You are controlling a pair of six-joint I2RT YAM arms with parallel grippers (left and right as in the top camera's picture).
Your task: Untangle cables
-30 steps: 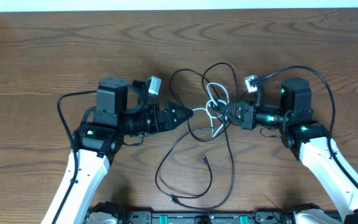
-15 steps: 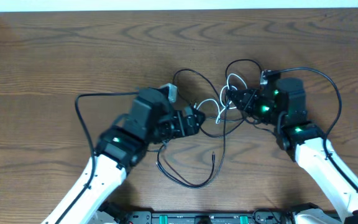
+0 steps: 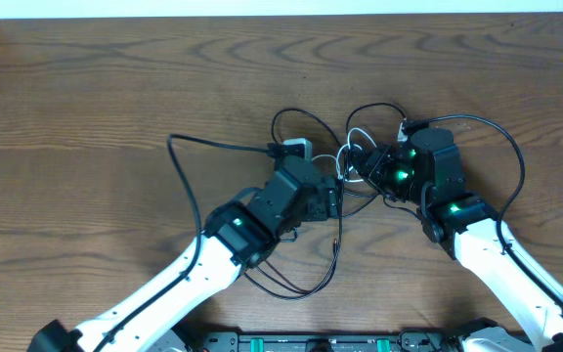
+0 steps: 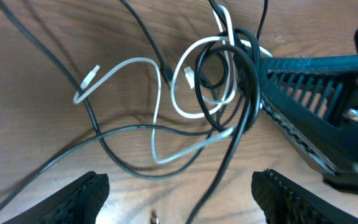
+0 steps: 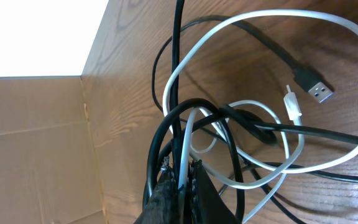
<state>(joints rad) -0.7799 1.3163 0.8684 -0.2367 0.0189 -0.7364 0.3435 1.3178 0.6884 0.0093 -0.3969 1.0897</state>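
Observation:
The cables (image 3: 352, 156) lie knotted mid-table, thin black cords looped with a white cord (image 4: 188, 93). My right gripper (image 3: 357, 162) is shut on the knot. In the right wrist view the white cord and a black cord (image 5: 180, 93) run between its closed fingertips (image 5: 182, 173). Just left of the knot my left gripper (image 3: 334, 198) stands open and well above the wood. Its two fingers (image 4: 82, 198) straddle a black strand (image 4: 222, 180) without touching it. A black loop (image 3: 301, 288) trails toward the front edge. A USB plug (image 5: 312, 87) lies loose.
My left arm's thicker wire (image 3: 189, 181) arcs out to the left, the right arm's wire (image 3: 514, 156) to the right. A cardboard wall (image 5: 36, 143) stands past the table's left edge. Bare wood surrounds the tangle.
My left arm has swung right and forward, bringing its open gripper up against the tangle. The right gripper has shifted slightly forward with the knot. The trailing black loop has drawn in.

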